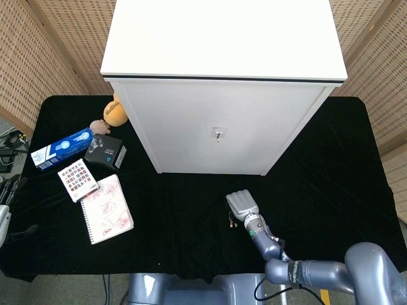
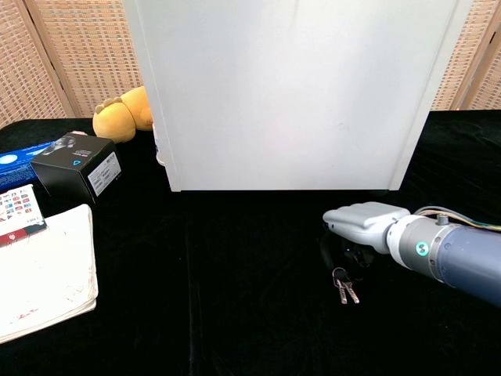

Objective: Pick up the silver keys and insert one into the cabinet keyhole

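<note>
Counts: one blue box (image 1: 62,148), one patterned card (image 1: 78,179), one notebook (image 1: 107,208), one black box (image 1: 107,153), two plush toys (image 1: 114,112), one cabinet (image 1: 222,82), one bunch of silver keys (image 2: 344,285).
Silver keys: small metal keys on a ring, seen lying on the worktop (image 1: 178,216), lower centre-right of the frame, their ring end under the right hand's fingertips.
Keyhole (image 1: 217,133): seen mid-door on the cabinet front.
Right hand (image 2: 362,227): lowered over the keys; whether they are grasped cannot be told.
Surface: black cloth; wicker screens (image 1: 38,51) are seen behind.
</note>
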`<state>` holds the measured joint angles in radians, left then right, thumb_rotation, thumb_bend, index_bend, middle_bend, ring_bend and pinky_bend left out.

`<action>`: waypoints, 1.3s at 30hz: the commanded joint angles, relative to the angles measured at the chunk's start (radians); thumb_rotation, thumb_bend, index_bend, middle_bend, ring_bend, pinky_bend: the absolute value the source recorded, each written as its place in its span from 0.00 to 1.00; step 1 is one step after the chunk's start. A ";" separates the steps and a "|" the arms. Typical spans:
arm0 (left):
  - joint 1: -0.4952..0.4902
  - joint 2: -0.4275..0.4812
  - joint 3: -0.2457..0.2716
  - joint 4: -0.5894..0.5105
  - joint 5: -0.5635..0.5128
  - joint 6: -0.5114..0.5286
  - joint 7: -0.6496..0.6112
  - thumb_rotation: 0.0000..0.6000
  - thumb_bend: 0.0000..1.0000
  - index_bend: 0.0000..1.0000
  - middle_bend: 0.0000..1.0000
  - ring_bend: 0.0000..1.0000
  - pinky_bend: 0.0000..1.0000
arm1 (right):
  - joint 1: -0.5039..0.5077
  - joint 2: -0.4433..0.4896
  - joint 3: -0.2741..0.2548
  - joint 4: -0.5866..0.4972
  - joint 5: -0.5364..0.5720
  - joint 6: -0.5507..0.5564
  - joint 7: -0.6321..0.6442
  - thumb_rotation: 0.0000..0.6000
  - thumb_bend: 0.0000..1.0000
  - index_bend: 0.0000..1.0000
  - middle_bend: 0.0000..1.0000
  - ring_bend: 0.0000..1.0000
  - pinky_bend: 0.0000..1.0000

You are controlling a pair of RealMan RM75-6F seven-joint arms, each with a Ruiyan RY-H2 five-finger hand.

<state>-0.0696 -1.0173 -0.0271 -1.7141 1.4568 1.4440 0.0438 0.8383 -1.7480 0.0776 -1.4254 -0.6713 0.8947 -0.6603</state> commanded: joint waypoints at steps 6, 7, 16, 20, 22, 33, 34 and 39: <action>0.000 0.000 0.000 -0.001 0.000 0.001 -0.001 1.00 0.00 0.00 0.00 0.00 0.00 | 0.008 0.008 -0.007 -0.006 0.016 -0.001 -0.019 1.00 0.56 0.51 1.00 1.00 1.00; 0.000 0.000 0.000 -0.001 0.001 0.002 -0.001 1.00 0.00 0.00 0.00 0.00 0.00 | 0.009 0.007 -0.007 -0.005 0.017 0.001 -0.020 1.00 0.56 0.51 1.00 1.00 1.00; -0.001 0.001 0.000 0.001 0.001 0.002 -0.006 1.00 0.00 0.00 0.00 0.00 0.00 | 0.019 0.008 -0.016 -0.003 0.042 -0.003 -0.046 1.00 0.57 0.52 1.00 1.00 1.00; -0.001 0.001 0.001 0.001 0.003 0.002 -0.007 1.00 0.00 0.00 0.00 0.00 0.00 | 0.024 0.007 -0.018 -0.005 0.052 -0.002 -0.056 1.00 0.57 0.52 1.00 1.00 1.00; -0.001 0.001 0.001 0.000 0.003 0.002 -0.007 1.00 0.00 0.00 0.00 0.00 0.00 | 0.026 0.006 -0.019 -0.006 0.053 -0.002 -0.058 1.00 0.58 0.52 1.00 1.00 1.00; -0.002 0.002 0.002 0.002 0.003 0.000 -0.011 1.00 0.00 0.00 0.00 0.00 0.00 | 0.027 0.004 -0.026 -0.001 0.015 0.005 -0.045 1.00 0.65 0.63 1.00 1.00 1.00; -0.002 0.002 0.002 0.002 0.003 0.000 -0.012 1.00 0.00 0.00 0.00 0.00 0.00 | 0.025 0.005 -0.026 -0.002 0.002 0.006 -0.038 1.00 0.66 0.64 1.00 1.00 1.00; -0.003 0.002 0.003 0.002 0.003 -0.002 -0.012 1.00 0.00 0.00 0.00 0.00 0.00 | 0.014 0.017 -0.034 -0.010 -0.072 0.013 -0.006 1.00 0.67 0.66 1.00 1.00 1.00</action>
<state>-0.0725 -1.0149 -0.0246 -1.7125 1.4596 1.4423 0.0314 0.8580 -1.7373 0.0481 -1.4307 -0.7163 0.9033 -0.6804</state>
